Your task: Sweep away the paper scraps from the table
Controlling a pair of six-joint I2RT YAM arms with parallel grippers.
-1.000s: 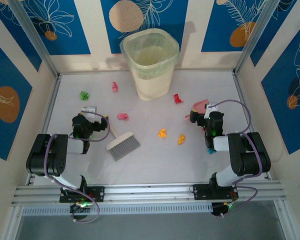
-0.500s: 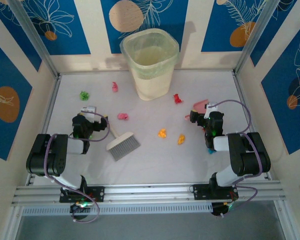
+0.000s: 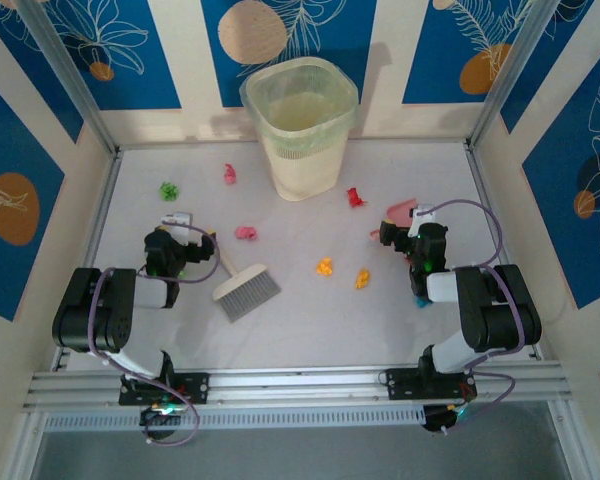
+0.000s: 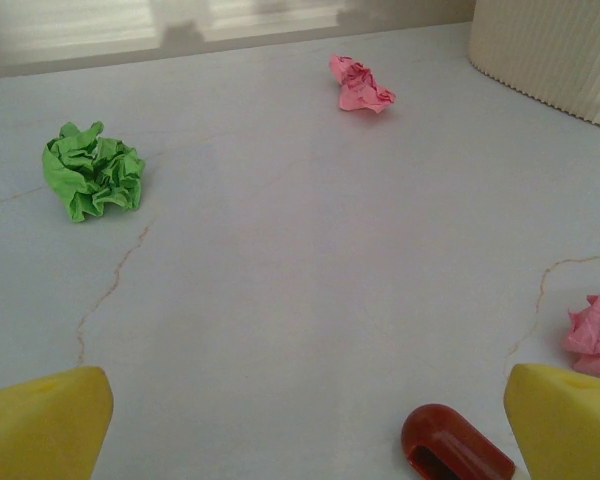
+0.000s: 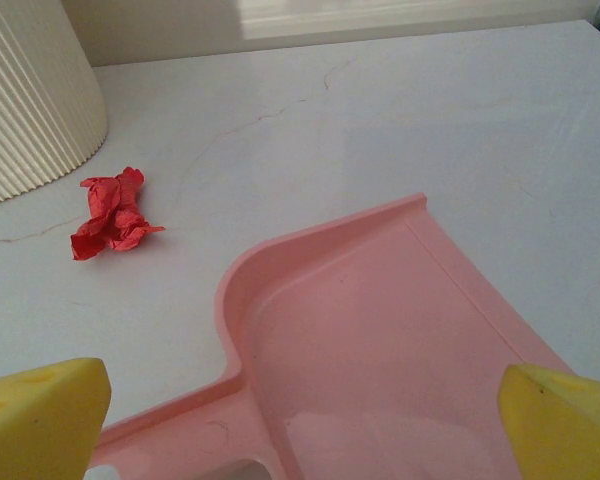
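Note:
Paper scraps lie scattered on the table (image 3: 310,320): a green one (image 3: 168,190) (image 4: 92,170), a pink one (image 3: 230,174) (image 4: 360,85), another pink one (image 3: 245,232) (image 4: 595,335), a red one (image 3: 355,196) (image 5: 110,212), two orange ones (image 3: 324,266) (image 3: 362,278) and a cyan one (image 3: 421,300) beside the right arm. My left gripper (image 3: 172,240) (image 4: 310,425) stands open low over bare table, just left of the brush handle's red tip (image 4: 450,450). My right gripper (image 3: 400,236) (image 5: 300,425) is open, its yellow fingers (image 5: 40,415) straddling the pink dustpan (image 3: 400,212) (image 5: 380,330).
A small brush (image 3: 246,290) lies on the table right of the left gripper, bristles toward me. A tall cream ribbed bin (image 3: 300,125) (image 5: 30,90) stands at the back centre. Aluminium rails (image 3: 100,220) and patterned walls enclose the table.

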